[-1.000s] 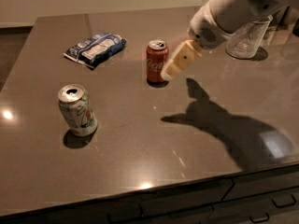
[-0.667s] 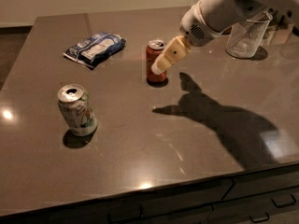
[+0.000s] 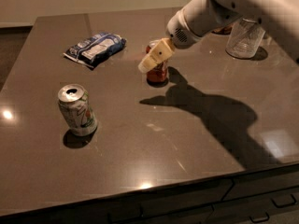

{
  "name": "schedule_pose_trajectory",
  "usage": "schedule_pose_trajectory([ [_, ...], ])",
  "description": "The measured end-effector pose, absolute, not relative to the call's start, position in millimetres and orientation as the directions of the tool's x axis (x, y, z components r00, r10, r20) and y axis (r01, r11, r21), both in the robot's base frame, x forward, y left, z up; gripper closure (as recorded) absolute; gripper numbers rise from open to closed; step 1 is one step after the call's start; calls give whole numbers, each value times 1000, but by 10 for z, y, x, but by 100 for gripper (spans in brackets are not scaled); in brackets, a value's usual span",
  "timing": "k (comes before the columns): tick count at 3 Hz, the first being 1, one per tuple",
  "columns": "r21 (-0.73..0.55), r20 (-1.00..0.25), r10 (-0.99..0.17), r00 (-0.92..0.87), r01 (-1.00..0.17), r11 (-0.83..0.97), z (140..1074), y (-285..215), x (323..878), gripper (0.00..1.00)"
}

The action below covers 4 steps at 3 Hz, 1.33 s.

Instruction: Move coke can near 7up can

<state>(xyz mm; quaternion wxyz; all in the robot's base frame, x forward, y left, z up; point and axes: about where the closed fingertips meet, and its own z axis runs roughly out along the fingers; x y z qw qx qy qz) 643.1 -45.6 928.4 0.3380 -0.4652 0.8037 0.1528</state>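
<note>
The red coke can stands upright near the middle of the dark table, mostly covered by the gripper. The gripper comes in from the upper right on a white arm, and its cream-coloured finger lies across the can's upper front. The 7up can, white with green markings and an open silver top, stands upright at the front left, well apart from the red can.
A blue-and-white snack bag lies at the back left. A clear glass stands at the back right. The table's front edge runs along the bottom, with drawers below. The arm's shadow falls on the right half.
The gripper has moved left and a little toward the back, from beside the coke can's right side to over its front. Both cans stand where they were.
</note>
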Motion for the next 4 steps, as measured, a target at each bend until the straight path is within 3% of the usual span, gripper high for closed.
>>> schedule_pose_trajectory([
  [1, -38, -699, -629, -341, -860, 509, 9229, -361, 6499, 13],
  [4, -59, -762, -617, -197, -927, 370, 9413, -256, 6059, 91],
])
